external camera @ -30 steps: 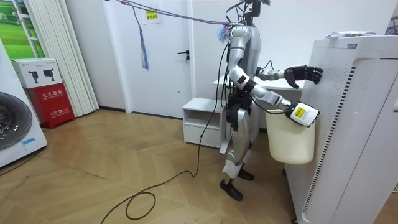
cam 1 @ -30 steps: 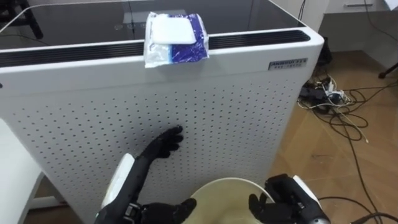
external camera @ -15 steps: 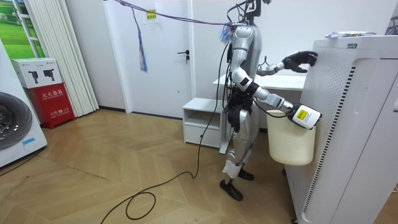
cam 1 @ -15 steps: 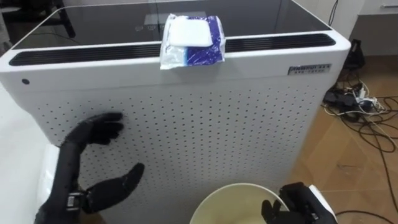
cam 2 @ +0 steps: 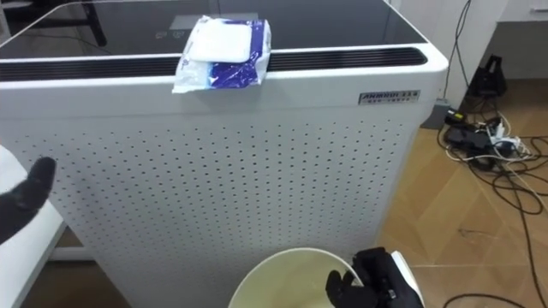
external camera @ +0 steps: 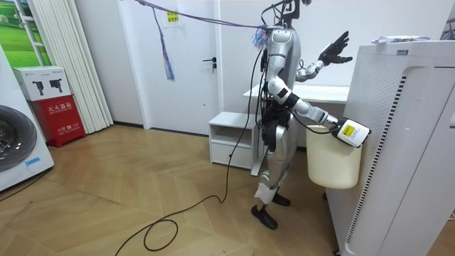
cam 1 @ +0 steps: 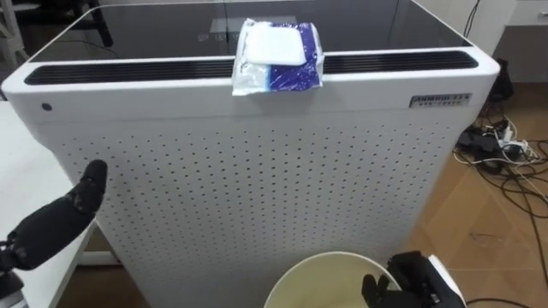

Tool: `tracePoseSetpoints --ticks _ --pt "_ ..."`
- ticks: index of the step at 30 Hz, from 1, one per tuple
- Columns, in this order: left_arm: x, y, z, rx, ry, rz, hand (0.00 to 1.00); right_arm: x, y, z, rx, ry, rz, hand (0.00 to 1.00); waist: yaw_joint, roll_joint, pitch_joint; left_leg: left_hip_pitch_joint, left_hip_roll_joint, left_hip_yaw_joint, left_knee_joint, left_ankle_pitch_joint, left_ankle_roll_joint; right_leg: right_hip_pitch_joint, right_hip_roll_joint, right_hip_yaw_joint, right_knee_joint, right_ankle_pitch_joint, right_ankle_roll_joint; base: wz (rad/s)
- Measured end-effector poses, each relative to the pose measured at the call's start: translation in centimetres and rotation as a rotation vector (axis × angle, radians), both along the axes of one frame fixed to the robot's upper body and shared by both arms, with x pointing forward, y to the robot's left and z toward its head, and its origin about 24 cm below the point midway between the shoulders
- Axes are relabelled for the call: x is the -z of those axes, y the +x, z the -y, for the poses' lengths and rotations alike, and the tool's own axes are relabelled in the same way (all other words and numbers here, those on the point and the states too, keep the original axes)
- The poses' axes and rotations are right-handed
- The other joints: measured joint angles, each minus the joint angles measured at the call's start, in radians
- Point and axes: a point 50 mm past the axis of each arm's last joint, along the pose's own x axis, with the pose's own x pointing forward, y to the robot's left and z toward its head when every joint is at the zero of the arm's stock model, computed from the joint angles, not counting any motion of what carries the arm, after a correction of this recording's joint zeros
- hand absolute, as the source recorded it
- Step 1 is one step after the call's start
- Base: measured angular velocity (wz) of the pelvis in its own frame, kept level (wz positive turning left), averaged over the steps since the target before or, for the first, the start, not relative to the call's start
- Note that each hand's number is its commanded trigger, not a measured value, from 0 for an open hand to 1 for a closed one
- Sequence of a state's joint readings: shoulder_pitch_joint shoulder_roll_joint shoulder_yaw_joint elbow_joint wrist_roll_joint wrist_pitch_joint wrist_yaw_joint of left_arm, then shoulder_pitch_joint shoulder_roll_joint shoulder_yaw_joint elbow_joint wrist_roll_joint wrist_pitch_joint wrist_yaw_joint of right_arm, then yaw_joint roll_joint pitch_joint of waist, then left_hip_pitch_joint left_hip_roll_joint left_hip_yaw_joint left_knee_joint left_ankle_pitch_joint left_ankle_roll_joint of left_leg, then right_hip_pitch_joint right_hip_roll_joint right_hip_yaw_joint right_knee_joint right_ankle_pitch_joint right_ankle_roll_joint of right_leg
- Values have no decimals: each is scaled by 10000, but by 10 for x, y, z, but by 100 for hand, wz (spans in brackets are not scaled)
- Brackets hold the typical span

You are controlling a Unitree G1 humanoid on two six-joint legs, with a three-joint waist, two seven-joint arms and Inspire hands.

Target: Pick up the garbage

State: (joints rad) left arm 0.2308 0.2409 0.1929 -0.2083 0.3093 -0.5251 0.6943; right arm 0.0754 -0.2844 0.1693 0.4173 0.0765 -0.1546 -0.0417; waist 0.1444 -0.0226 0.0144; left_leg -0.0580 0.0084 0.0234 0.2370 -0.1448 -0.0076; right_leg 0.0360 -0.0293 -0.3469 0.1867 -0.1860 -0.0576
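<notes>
Blue-and-white plastic packet (cam 1: 278, 56) atop white perforated cabinet (cam 1: 257, 171), ungrasped; left hand (cam 1: 53, 224) spread, empty; right hand (cam 1: 409, 284) grips cream plastic bucket (cam 1: 295, 267). Next: reach packet.

Blue-and-white wipes packet (cam 1: 277, 55), white appliance (cam 1: 257, 180) dotted with regular small dark holes, its top glossy black, cream bin (cam 1: 318, 272), black left hand (cam 1: 51, 227), brown herringbone wooden floor (external camera: 106, 185)

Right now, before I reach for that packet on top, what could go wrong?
The blue and white packet lies over the front edge of the white perforated unit; a clumsy touch from the open left hand might push it back across the glossy top or tip it off the front. The bin, held by the right hand, sits close to the unit's front, so leaning in could bump it.
</notes>
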Motion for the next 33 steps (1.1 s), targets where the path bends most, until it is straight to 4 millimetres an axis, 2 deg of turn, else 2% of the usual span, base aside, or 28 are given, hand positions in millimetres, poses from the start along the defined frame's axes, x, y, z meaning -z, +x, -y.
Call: tracePoseSetpoints --ticks 4,11,15,19,23,33 --pt "-5 4 4 181 123 219 0 0 0 -1 27 111 -3 100 -46 -25 15 -15 -24 -7 -7 0 0 29 -5 -4 6 9 13 0" --pt "-12 15 34 1795 165 422 0 1 0 -2 -130 182 -50 100 -202 -22 18 10 -41 9 -15 -1 1 60 -14 9 -25 -5 31 0" --pt "-14 19 39 2197 388 399 0 0 0 -3 -209 209 7 100 -325 48 48 2 -41 4 -12 -1 1 38 -12 39 -13 -5 31 0" --pt "-18 25 48 2823 519 420 0 0 1 -3 -307 201 -1 100 -368 125 39 23 -42 49 -19 -1 1 38 -11 80 -12 -3 33 0" --pt "-18 28 59 3650 813 97 0 -1 3 -6 -637 154 -8 100 -630 192 34 51 -36 73 -20 -1 1 68 -13 72 -7 -2 32 -1" --pt "-31 35 75 4796 1552 183 0 -2 4 -6 -667 168 24 100 -849 192 33 180 -30 196 -27 -2 2 145 -25 188 -9 -2 37 -3"
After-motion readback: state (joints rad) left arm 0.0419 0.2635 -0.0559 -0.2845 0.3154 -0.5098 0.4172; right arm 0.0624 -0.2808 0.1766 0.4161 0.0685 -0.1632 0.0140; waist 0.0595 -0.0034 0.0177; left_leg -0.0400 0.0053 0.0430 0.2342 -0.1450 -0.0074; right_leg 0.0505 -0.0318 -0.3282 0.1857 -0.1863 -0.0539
